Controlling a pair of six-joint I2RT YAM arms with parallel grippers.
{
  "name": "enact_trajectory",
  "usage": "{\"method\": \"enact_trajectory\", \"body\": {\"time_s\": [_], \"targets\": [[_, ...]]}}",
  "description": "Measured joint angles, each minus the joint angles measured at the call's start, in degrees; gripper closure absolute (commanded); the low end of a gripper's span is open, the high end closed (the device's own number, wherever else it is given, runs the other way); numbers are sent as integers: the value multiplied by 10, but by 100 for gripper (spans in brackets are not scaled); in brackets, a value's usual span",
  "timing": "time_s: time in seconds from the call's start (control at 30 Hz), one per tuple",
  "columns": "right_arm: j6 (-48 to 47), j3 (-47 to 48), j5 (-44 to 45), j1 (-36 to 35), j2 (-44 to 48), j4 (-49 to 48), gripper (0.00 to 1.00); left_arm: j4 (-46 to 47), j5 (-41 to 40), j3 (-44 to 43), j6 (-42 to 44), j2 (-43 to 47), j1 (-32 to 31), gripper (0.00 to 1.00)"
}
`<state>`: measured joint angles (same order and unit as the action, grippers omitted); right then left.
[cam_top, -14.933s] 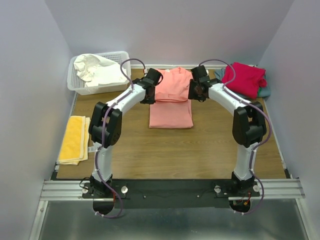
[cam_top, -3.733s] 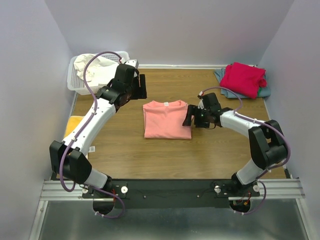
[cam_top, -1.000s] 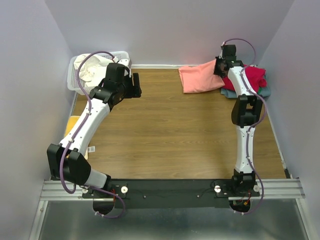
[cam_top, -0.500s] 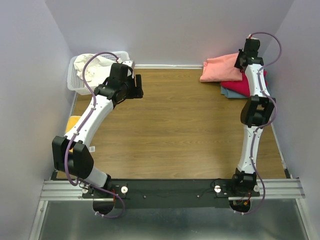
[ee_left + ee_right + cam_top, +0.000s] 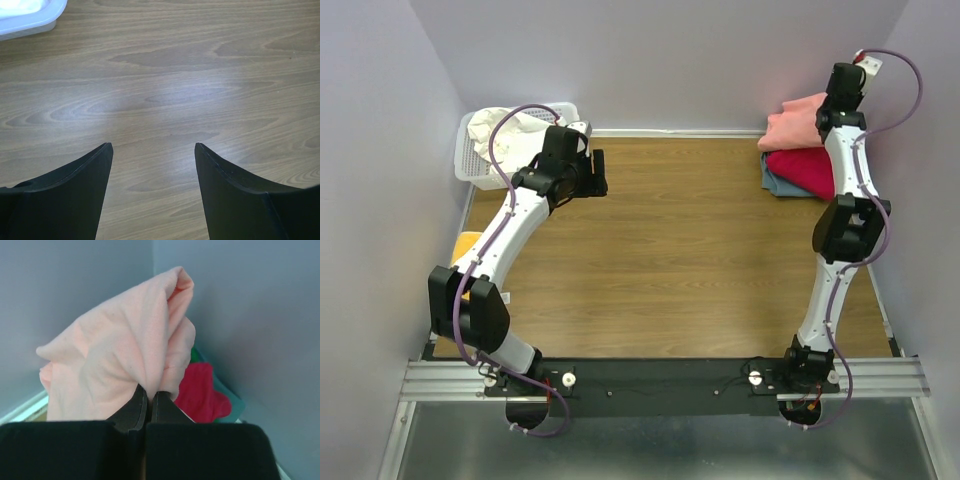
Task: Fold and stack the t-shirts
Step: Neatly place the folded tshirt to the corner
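Above the table (image 5: 670, 260), far right corner, the right gripper (image 5: 149, 391) clamps the pink shirt (image 5: 120, 350). The left gripper (image 5: 153, 146) gapes wide, holding nothing.

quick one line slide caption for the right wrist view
Right gripper shut on the bunched salmon-pink t-shirt, held up in the wall corner with the crimson-red t-shirt beneath it.

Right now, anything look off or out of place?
The salmon-pink shirt hangs bunched from the shut right hand above the red shirt at the far right corner, not laid flat on it. The white shirt sits crumpled in the basket, heaped over its rim. Nothing looks damaged.
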<state>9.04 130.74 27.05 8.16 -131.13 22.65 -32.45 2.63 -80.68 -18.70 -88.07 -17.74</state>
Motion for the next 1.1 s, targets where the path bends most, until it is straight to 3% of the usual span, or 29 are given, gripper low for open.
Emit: {"method": "enact_trajectory", "body": {"time_s": [0.37,0.4,0.47,0.53,0.6,0.9,1.1], "targets": [[3,17,54,22,3,-29,99,2,0,0,-6,0,0,25],[4,12,57,24,3,-31,95,2,0,0,-7,0,0,25],[5,3,58,27,3,-35,59,2,0,0,-7,0,0,25],[9,-16,61,28,3,-38,39,2,0,0,-7,0,0,25],[22,-37,67,30,2,-34,32,2,0,0,-8,0,0,25],[62,-57,50,31,8,-17,29,3,0,0,-9,0,0,25],[66,-87,-56,21,58,-11,32,15,0,0,-9,0,0,25]]}}
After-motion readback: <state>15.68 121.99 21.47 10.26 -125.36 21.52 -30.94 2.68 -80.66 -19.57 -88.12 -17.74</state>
